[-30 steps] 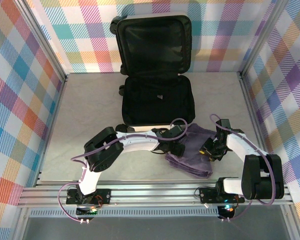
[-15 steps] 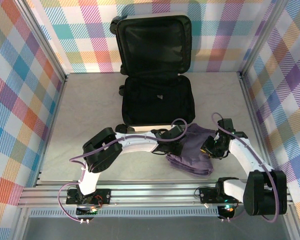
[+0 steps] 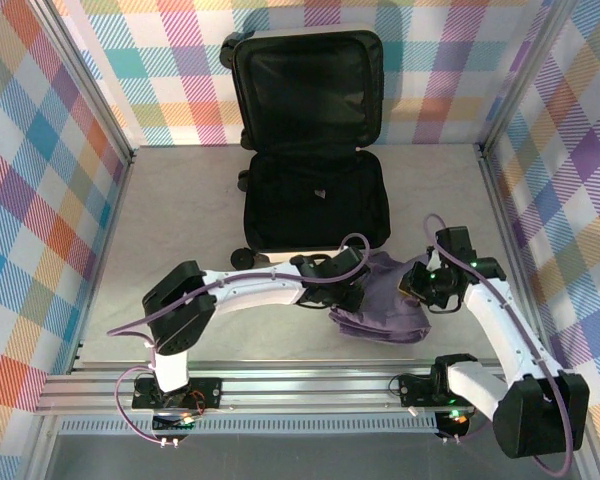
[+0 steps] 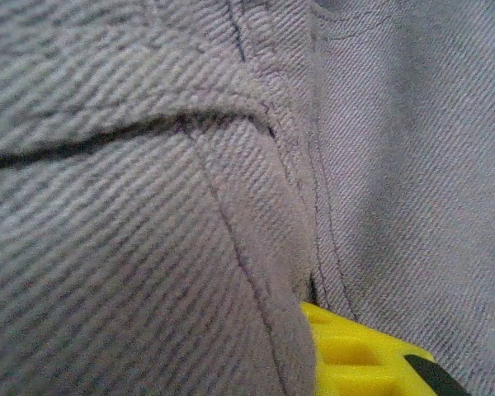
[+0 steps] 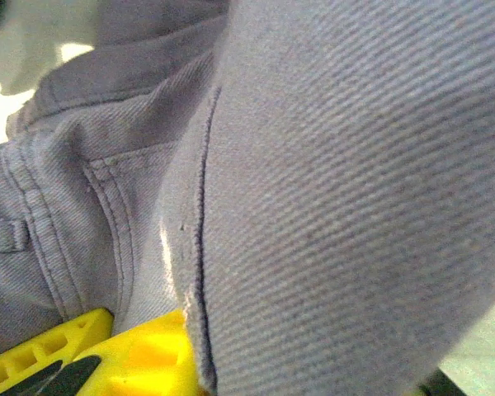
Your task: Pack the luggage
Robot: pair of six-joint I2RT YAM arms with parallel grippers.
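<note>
Luggage (image 3: 315,200): one, white shell, lying open at the far middle of the bench (image 3: 180,220), lid propped upright against the back wall, black lining showing. Small label (image 3: 318,195) inside the base, too small to read. One purple garment (image 3: 385,305) on the bench, just in front of the luggage's near right corner. Top view: two arms, left claw (image 3: 352,292) at the garment's left edge, right claw (image 3: 420,285) at its right edge, both clenched on the cloth. Wrist views add twill weave, seams and stitching up close. Left wrist has a yellow finger (image 4: 355,355) and right wrist two yellow fingers (image 5: 107,355), cloth bunched at each.
</note>
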